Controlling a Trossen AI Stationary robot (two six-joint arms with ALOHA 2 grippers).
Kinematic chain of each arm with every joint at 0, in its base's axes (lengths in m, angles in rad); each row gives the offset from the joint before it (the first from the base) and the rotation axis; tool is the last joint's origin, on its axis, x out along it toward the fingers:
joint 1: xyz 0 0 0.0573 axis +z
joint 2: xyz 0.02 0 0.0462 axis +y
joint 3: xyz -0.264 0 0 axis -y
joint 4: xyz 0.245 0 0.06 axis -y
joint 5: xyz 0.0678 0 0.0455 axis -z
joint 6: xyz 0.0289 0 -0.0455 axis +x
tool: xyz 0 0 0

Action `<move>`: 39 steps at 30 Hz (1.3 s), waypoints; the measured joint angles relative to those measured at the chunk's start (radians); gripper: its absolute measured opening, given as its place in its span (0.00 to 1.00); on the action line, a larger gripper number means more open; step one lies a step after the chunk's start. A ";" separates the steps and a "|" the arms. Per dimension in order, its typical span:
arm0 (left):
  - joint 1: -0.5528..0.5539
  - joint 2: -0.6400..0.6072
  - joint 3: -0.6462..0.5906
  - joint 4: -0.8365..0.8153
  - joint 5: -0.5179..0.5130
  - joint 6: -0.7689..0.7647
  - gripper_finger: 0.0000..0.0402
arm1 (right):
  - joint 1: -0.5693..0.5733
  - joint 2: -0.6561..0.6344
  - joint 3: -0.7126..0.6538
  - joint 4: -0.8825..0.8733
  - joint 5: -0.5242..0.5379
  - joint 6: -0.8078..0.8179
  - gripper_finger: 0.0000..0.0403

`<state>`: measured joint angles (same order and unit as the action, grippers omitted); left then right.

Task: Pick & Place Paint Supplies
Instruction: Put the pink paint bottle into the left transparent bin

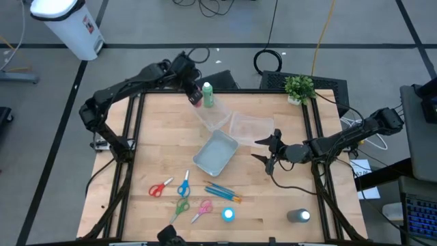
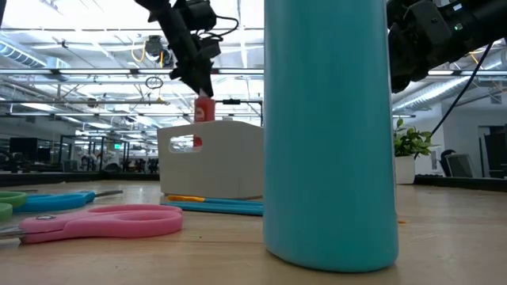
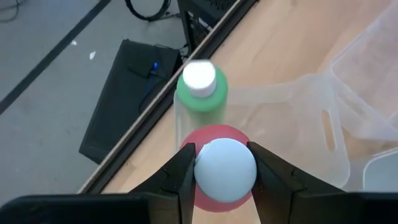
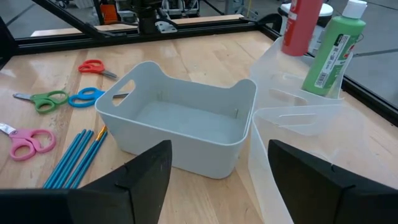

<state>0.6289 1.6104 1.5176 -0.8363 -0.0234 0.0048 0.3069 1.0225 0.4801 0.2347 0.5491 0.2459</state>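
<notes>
The left gripper (image 3: pixel 224 171) has its fingers clenched on the white cap of the red bottle (image 4: pixel 302 25), holding it upright over the clear tub (image 1: pixel 213 117) at the far side of the table (image 1: pixel 157 137), just beside the green bottle (image 3: pixel 200 102) that already stands in that tub. The bottle looks like smooth, rigid plastic, probably part full and so bottom-heavy; the round cap is a narrow, slick hold, so the body can swing or twist under it, and a grasp lower on the shoulder would likely be steadier. Whether its base touches the tub floor is hard to tell from these views. A second clear tub (image 1: pixel 250 127) lies next to the first and appears empty, as does the grey bin (image 4: pixel 180 118) in the middle of the table. Near the front edge lie the red scissors (image 1: pixel 160 188), blue scissors (image 1: pixel 184 186), green scissors (image 1: pixel 180 207), pink scissors (image 1: pixel 202 210) and the blue brushes (image 1: pixel 222 192), all thin, flat and light, awkward to pinch off the wood. The light blue bottle (image 1: pixel 228 214) and grey bottle (image 1: pixel 298 216) stand there too. The right gripper (image 1: pixel 269 152) waits with fingers spread, beside the grey bin.
</notes>
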 joint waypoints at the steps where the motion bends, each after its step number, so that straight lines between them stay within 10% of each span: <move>1: 0.000 0.000 -0.009 0.007 0.001 0.000 0.30 | 0.000 0.000 0.000 0.000 0.000 0.000 0.63; 39: 0.013 0.000 -0.199 0.199 0.000 -0.033 0.30 | 0.000 0.000 0.000 0.000 0.000 0.000 0.62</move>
<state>0.6418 1.6104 1.3182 -0.6370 -0.0235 -0.0280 0.3070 1.0225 0.4797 0.2344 0.5491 0.2459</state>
